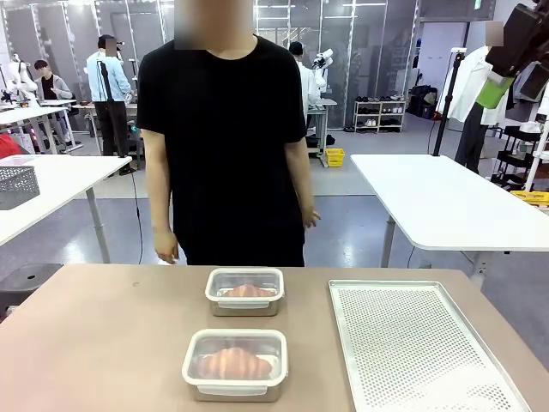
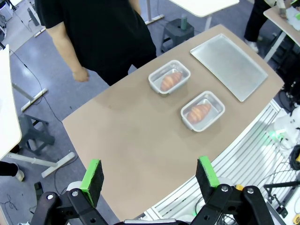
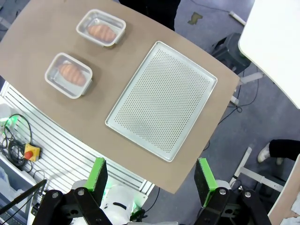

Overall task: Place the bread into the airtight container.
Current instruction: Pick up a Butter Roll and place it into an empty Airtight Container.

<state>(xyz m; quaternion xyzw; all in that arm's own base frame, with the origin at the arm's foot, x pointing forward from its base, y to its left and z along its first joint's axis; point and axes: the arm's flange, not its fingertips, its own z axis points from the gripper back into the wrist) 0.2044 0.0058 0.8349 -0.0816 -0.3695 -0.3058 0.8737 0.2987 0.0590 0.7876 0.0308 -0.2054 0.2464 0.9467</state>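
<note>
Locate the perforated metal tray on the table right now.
In the front view the perforated tray lies flat on the table's right side, just right of the two bread-filled containers, nearer the robot's right arm.

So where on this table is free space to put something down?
The table's whole left part, left of the two containers, is bare. The perforated tray fills the right side. Only narrow gaps separate containers and tray.
</note>
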